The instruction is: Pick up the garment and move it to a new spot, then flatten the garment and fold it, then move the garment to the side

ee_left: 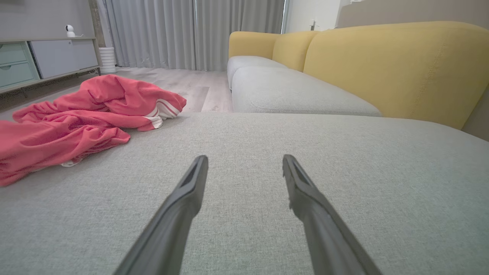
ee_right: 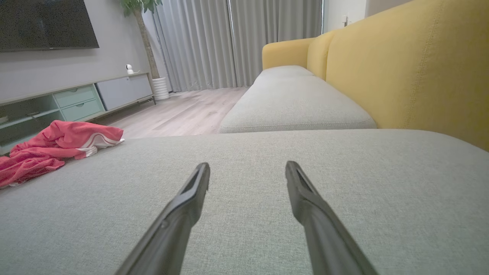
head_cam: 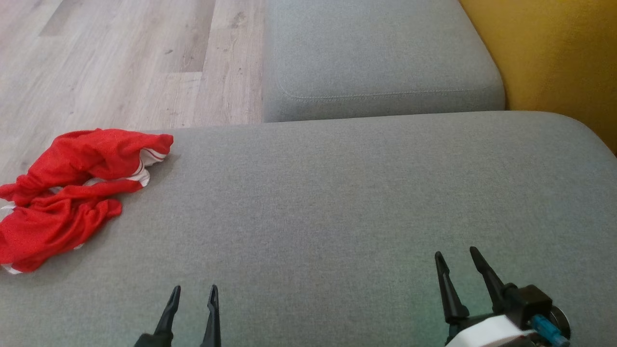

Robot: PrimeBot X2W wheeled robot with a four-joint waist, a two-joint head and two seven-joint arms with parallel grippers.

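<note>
**Both grippers empty, garment bunched at the seat's left edge**

The left gripper [head_cam: 195,287], at 7 o'clock in the head view, has its jaws spread and grips nothing, with the grey seat [head_cam: 337,202] beneath it. The right gripper [head_cam: 455,251], at 5 o'clock, is likewise spread and empty. The red garment [head_cam: 72,193], trimmed with white stripes, lies crumpled on the seat at 9 o'clock, well apart from both. A second cushion [head_cam: 381,53] lies at 12, the floor [head_cam: 120,58] at 11 and a yellow backrest [head_cam: 554,58] at 1.

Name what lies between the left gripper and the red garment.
Nothing: the stretch between the left gripper and the red garment is bare grey seat cushion, as the head view shows plainly.
</note>
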